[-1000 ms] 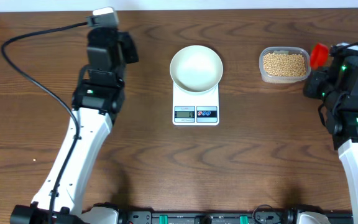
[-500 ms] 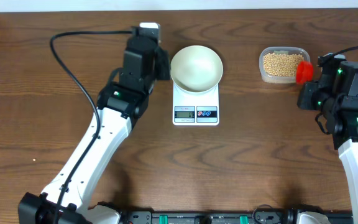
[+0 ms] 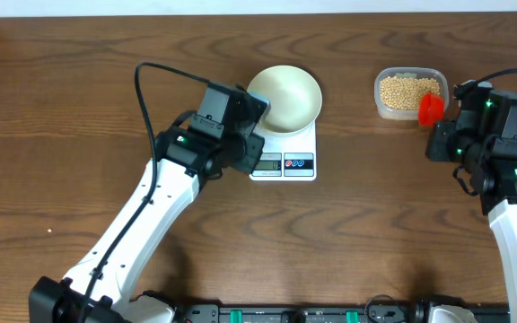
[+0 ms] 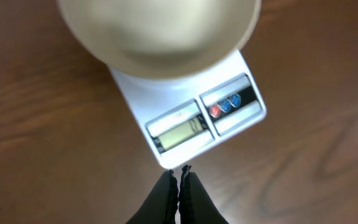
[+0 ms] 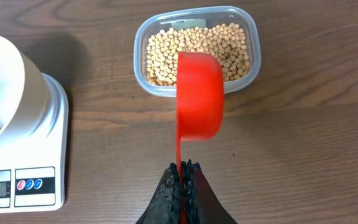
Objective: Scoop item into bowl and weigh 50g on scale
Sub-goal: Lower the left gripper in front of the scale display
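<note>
The cream-white bowl (image 3: 284, 97) sits on the white scale (image 3: 283, 152); both show in the left wrist view, bowl (image 4: 160, 31) over scale (image 4: 191, 124). My left gripper (image 4: 180, 169) is shut and empty, its tips just off the scale's front left corner by the display (image 4: 178, 132). It is hidden under the arm in the overhead view. My right gripper (image 5: 184, 165) is shut on the handle of a red scoop (image 5: 199, 96), which hangs over the near edge of the clear tub of beans (image 5: 197, 46). In the overhead view the scoop (image 3: 431, 109) is at the tub's (image 3: 408, 92) right front.
The left arm (image 3: 151, 215) reaches diagonally across the table's left half, with a black cable (image 3: 142, 90) looping above it. The right arm (image 3: 501, 170) stands at the right edge. The scale's edge shows at the left of the right wrist view (image 5: 36, 168).
My left arm has swung right and nearer, from the far left to the scale's front left corner. My right gripper has carried the red scoop slightly left, onto the tub's near edge.
</note>
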Robot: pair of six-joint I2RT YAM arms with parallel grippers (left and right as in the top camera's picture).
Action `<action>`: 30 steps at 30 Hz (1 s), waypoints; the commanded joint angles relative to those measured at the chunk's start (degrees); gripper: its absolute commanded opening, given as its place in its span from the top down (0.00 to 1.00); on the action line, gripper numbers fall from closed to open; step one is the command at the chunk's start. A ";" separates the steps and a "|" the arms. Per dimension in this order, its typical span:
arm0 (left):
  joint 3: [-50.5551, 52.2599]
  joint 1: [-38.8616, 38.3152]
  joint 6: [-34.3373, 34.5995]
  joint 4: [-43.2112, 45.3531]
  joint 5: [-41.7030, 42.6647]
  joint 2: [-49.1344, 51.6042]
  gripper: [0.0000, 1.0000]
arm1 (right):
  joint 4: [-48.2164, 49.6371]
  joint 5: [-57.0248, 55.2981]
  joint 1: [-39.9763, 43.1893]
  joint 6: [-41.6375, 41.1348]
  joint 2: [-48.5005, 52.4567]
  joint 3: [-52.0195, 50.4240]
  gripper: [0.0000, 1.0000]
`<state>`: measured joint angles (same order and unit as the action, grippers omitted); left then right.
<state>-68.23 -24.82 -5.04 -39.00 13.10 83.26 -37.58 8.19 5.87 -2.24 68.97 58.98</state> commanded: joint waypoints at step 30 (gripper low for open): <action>-0.13 -0.02 2.12 -3.63 -0.28 0.00 0.93 | -0.48 0.59 0.46 1.05 0.15 0.85 0.99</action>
<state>-68.23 -24.82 -3.20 -42.28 13.37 83.26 -38.13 8.19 5.87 -2.07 68.97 58.98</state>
